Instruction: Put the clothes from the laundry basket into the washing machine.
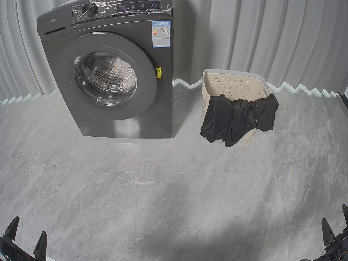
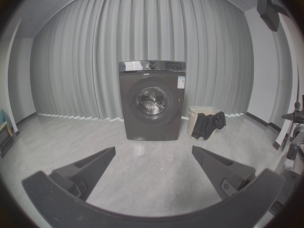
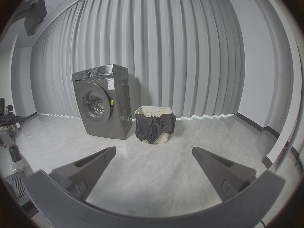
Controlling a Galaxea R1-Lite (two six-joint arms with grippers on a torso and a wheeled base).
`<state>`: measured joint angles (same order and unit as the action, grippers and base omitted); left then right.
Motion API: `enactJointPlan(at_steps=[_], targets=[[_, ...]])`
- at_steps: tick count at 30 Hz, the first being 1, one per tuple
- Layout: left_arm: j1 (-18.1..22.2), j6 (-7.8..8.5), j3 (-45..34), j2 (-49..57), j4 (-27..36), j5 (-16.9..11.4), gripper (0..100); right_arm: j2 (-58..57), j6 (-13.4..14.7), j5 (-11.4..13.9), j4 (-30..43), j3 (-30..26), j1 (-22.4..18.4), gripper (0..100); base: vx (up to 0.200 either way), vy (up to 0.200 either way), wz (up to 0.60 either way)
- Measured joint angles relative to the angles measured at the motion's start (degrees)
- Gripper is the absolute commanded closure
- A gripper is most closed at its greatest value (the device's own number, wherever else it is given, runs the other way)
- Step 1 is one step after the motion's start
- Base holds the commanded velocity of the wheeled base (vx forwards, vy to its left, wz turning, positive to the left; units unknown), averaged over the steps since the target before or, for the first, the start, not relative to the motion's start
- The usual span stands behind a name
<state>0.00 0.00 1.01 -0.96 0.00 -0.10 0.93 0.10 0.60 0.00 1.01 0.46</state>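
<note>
Two grippers sit low in our head view: the black left gripper (image 1: 29, 225) in the bottom left corner and the black right gripper (image 1: 334, 213) in the bottom right, each with fingers spread wide and holding nothing. At upper left we see the dark grey front-loading washing machine (image 1: 108, 73), its round glass door shut. To its right, near but apart, stands the cream perforated plastic laundry basket (image 1: 232, 82). The black clothes (image 1: 235, 118) drape over the basket's near rim and hang down its outer wall, low to the grey marble-look tiled floor (image 1: 174, 200). Pale grey pleated curtains (image 1: 272, 26) hang behind both.
</note>
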Motion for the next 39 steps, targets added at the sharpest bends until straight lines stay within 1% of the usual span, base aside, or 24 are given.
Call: enactJointPlan(at_steps=[6,15,27,39], targets=[[0.0,0.0,0.0,0.0,0.0,0.0,0,0.0,0.0,-0.02,0.0,0.0,-0.06,0,0.0,-0.2,0.0],[0.0,0.02,0.0,0.0,0.0,0.0,0,0.0,0.0,-0.02,0.0,0.0,0.0,0,0.0,0.0,0.0],[0.0,-0.05,0.0,0.0,0.0,0.0,0,0.0,0.0,-0.02,-0.02,0.0,-0.05,0,0.2,0.0,0.0],[0.0,-0.22,0.0,0.0,0.0,0.1,0,0.0,-0.02,0.0,-0.02,0.0,-0.05,0,0.0,0.0,0.0]])
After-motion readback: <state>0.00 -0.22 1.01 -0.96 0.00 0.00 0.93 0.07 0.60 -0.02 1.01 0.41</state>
